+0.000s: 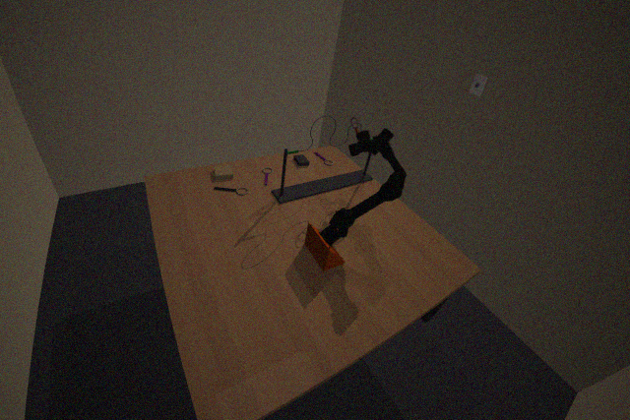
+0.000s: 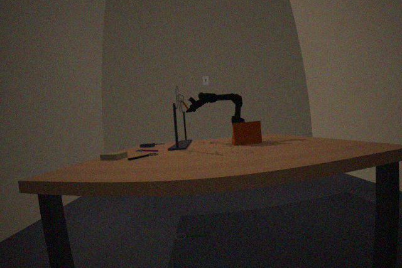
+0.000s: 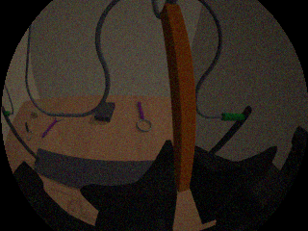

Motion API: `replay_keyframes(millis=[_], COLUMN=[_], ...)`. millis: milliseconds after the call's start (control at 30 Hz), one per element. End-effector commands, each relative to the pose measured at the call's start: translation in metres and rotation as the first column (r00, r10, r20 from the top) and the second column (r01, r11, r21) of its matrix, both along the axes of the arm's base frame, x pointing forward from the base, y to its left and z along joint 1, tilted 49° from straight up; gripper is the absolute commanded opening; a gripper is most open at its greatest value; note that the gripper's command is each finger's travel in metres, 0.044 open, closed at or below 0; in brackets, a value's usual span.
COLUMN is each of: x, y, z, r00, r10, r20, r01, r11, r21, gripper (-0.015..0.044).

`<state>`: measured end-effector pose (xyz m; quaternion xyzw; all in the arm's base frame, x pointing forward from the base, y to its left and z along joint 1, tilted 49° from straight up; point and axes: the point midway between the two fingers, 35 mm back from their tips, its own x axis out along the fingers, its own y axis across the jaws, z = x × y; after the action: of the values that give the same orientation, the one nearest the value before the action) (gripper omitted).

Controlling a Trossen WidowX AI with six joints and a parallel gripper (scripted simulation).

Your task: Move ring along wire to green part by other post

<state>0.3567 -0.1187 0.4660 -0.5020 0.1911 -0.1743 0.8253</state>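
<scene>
My gripper (image 1: 358,137) (image 2: 188,110) (image 3: 173,144) is shut on the orange handle (image 2: 184,105) (image 3: 182,87), low on it. The handle rises from the fingers to its ring (image 1: 356,129) (image 2: 180,97) (image 3: 157,9), which is cut off by the top edge of the wrist view. The ring is up at the curved grey wire (image 1: 335,125) (image 3: 98,36), between the posts and nearer the far one; threading and any contact are too small to tell. One green part (image 3: 233,116) is by the right post (image 3: 228,138), another (image 1: 292,151) (image 3: 6,113) by the left post (image 1: 283,171) (image 2: 175,125).
The posts stand on a dark base (image 1: 320,187) (image 3: 96,170). Behind it lie a dark box (image 1: 301,160) (image 3: 105,112) and a purple-handled ring (image 1: 321,156) (image 3: 141,112). A pale block (image 1: 221,174) (image 2: 113,155) and a black-handled ring (image 1: 224,189) lie left. An orange block (image 2: 246,133) stands by the arm's base.
</scene>
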Motion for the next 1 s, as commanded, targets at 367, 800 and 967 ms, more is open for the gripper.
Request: replay_keyframes(millis=[367,800,967], x=[-0.003,-0.003,-0.003], y=[-0.007,-0.008,-0.007], z=[0.02,0.036,0.042], r00=[1.0,1.0,1.0], r10=[-0.004,0.0,0.002], r20=[0.012,0.015,0.015], r01=[0.007,0.008,0.008], r11=[0.948,0.831,0.77], r21=[-0.317,-0.555,-0.637], gripper=[-0.015,-0.015,-0.015])
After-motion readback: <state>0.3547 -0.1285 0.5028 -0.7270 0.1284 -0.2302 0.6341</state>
